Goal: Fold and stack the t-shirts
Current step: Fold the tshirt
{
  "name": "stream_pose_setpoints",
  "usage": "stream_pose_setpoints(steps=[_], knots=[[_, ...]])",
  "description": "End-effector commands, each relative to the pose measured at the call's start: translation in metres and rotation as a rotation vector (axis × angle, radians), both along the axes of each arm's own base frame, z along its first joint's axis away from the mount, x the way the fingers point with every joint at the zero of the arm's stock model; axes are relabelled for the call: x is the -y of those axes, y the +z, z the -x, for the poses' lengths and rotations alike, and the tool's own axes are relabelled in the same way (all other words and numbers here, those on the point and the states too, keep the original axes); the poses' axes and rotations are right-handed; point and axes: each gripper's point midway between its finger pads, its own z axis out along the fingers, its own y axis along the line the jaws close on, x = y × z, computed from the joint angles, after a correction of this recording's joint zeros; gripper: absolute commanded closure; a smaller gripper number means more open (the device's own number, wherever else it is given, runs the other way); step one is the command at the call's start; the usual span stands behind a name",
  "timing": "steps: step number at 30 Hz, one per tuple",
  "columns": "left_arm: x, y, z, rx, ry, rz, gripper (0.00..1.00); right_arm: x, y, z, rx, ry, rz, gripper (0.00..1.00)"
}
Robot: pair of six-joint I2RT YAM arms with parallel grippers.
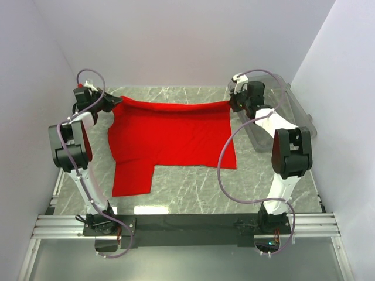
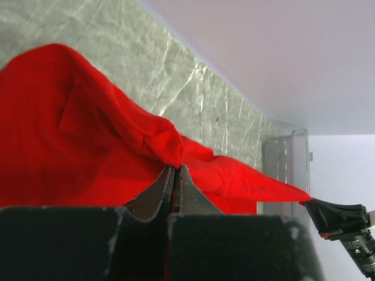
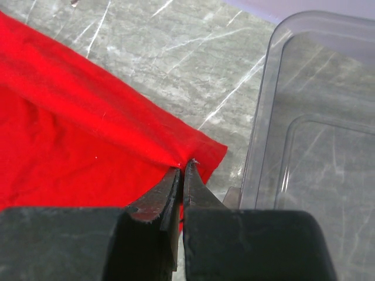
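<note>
A plain red t-shirt [image 1: 170, 137] hangs stretched between my two grippers at the far side of the table, its lower part draped on the marble top. My left gripper [image 1: 115, 100] is shut on the shirt's far left corner, and in the left wrist view the cloth [image 2: 88, 140] bunches at the tips of that gripper [image 2: 176, 167]. At the far right my right gripper [image 1: 231, 103] pinches the other far corner; the right wrist view has the red cloth [image 3: 88, 134] caught at the tips of that gripper [image 3: 184, 167]. One sleeve [image 1: 132, 178] lies flat toward the near left.
A clear plastic bin [image 1: 293, 117] stands at the far right, close beside my right gripper, with its rim [image 3: 263, 111] just right of the pinched corner. Grey walls close in the table on the left, back and right. Bare marble [image 1: 234, 193] lies near the arm bases.
</note>
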Motion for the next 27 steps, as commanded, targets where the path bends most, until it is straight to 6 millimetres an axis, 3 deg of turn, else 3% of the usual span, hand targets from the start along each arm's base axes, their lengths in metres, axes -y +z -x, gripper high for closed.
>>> stream_pose_setpoints(steps=[1, 5, 14, 27], knots=[[-0.002, 0.042, 0.011, 0.114, -0.032, -0.057, 0.99, 0.005, 0.031, 0.003, 0.074, 0.007, 0.009, 1.0], [-0.003, 0.032, 0.025, 0.092, -0.027, -0.061, 0.99, 0.005, 0.027, 0.013, 0.057, 0.039, 0.026, 1.0], [-0.004, 0.02, 0.041, 0.053, -0.04, -0.082, 0.99, 0.006, -0.003, 0.035, -0.021, 0.119, 0.108, 1.0], [-0.008, -0.007, 0.04, -0.018, -0.04, -0.106, 0.99, 0.012, -0.02, 0.023, -0.059, 0.098, 0.159, 1.0]])
